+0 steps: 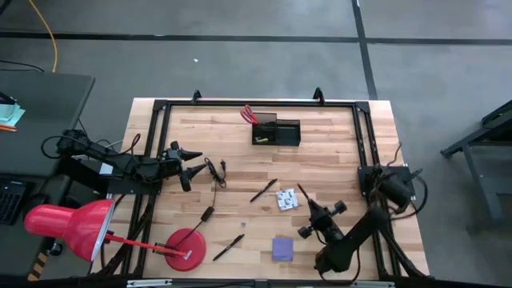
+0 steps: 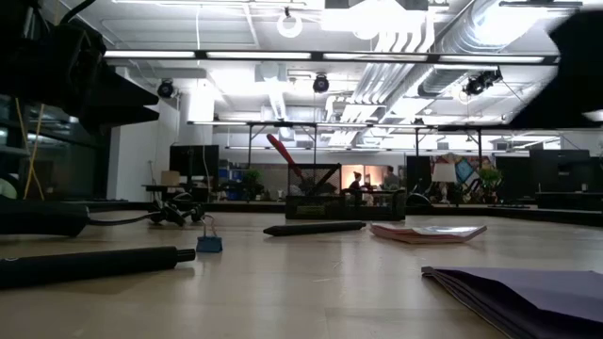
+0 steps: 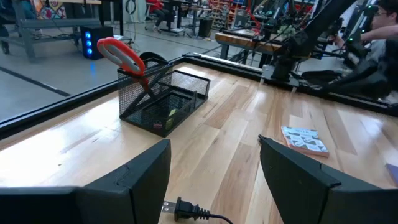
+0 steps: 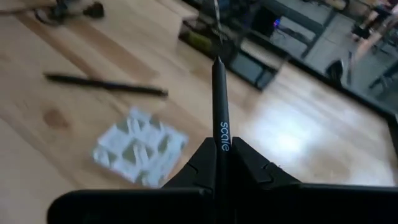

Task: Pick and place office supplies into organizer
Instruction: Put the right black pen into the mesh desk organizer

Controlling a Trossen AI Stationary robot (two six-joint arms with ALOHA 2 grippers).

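Organizer (image 1: 277,132): black mesh, at the far middle of the bench (image 1: 240,176); red-handled scissors (image 1: 249,114) stand in its cup section.
Right pincer (image 4: 219,163): clenched on a black pen (image 4: 219,102), above the near right of the bench.
Left pincer (image 3: 214,171): released, above the left side.
Surface: pale wood planks in a black frame; white packet (image 1: 286,199), purple pad (image 1: 282,249), 2 loose pens (image 1: 263,190) (image 1: 228,247), black cable (image 1: 213,172), red lamp base (image 1: 185,249).
Room: grey floor, bright ceiling lights, other workstations.
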